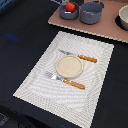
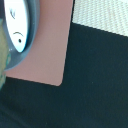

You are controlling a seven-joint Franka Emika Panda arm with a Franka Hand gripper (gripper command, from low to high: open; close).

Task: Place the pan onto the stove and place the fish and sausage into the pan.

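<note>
A dark tabletop (image 1: 20,45) carries the stove (image 1: 107,27), and the pan (image 1: 69,11) already sits on it holding the sausage (image 1: 71,6). The wrist view shows what seems the fish (image 2: 16,22) inside the pan, close beneath the camera. No jaws appear, so their state cannot be told; the task looks nearly finished.

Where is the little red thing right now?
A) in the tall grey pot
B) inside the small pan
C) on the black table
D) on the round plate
B: in the exterior view the red sausage sits inside the small pan on the stove, beside the bigger grey pot.
</note>
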